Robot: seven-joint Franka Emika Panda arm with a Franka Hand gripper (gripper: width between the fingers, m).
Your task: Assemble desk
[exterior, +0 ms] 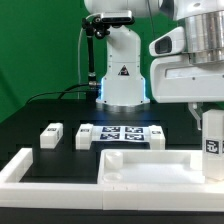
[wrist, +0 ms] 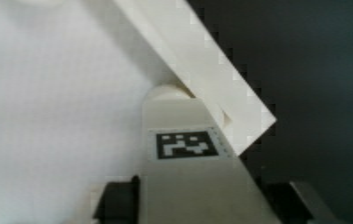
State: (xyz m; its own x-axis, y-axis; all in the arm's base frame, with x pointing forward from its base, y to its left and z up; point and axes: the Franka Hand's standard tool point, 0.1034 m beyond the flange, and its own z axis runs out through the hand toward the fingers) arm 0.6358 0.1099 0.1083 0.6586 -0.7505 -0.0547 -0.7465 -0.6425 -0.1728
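Fingers pinched tight on the leg, holding it upright at the tabletop corner, guessing so it can seat there.

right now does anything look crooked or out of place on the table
Nothing stands out. The gripper holds one leg block upright at the corner of the tabletop on the exterior view's right. Three spare leg blocks sit neatly beside the marker board, apart from each other.
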